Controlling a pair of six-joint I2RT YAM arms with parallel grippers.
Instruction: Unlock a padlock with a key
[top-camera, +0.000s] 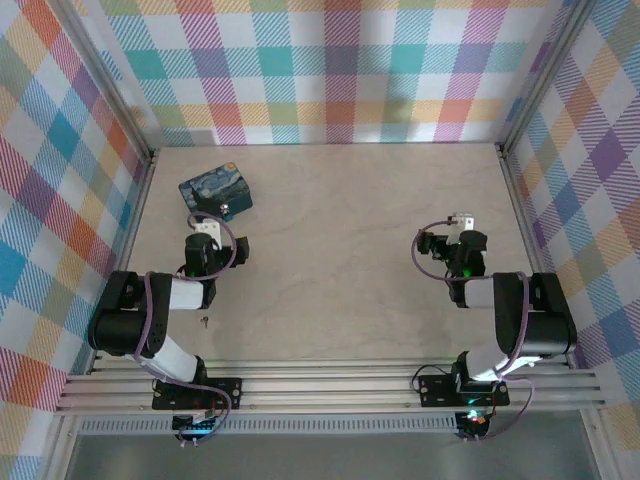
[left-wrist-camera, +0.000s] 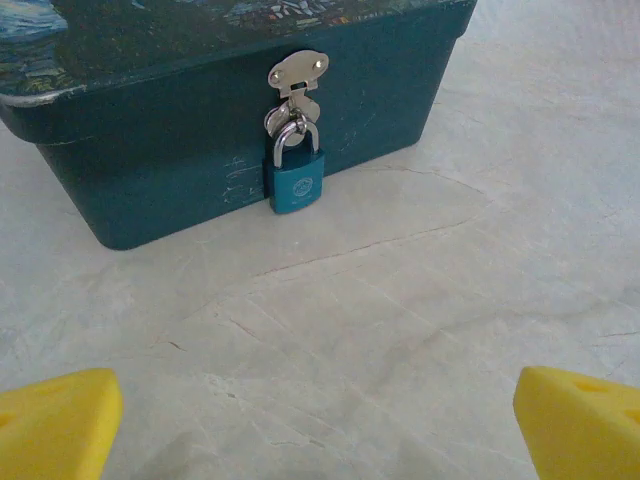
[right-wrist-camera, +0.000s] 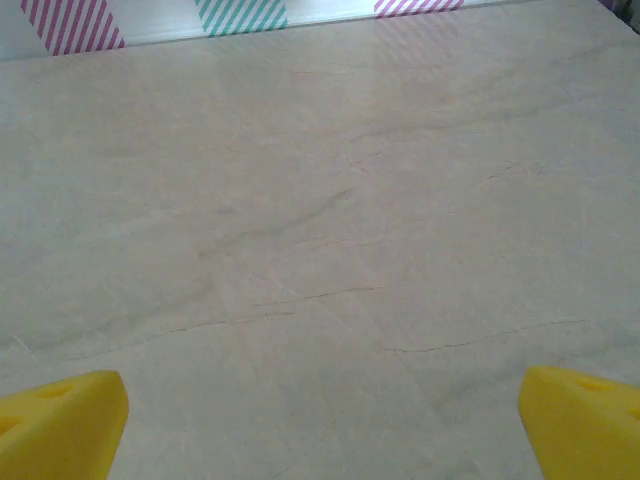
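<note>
The small blue padlock (left-wrist-camera: 296, 182) hangs by its silvery shackle (left-wrist-camera: 290, 136) from the metal hasp (left-wrist-camera: 297, 72) on the front of the blue painted tin (left-wrist-camera: 150, 150). In the top view the padlock (top-camera: 226, 210) is a speck on the tin's (top-camera: 214, 190) near side. My left gripper (left-wrist-camera: 320, 440) is open just short of the lock, its yellow fingertips (left-wrist-camera: 55, 425) wide apart with nothing between them. A tiny dark thing that looks like the key (top-camera: 204, 321) lies on the table beside the left arm. My right gripper (right-wrist-camera: 322, 430) is open over bare table.
The tin stands at the far left near the checked left wall (top-camera: 70, 180). The right gripper (top-camera: 460, 220) hovers at the right side, some way from the right wall (top-camera: 570, 170). The pale marbled tabletop (top-camera: 340, 250) stretches between the arms.
</note>
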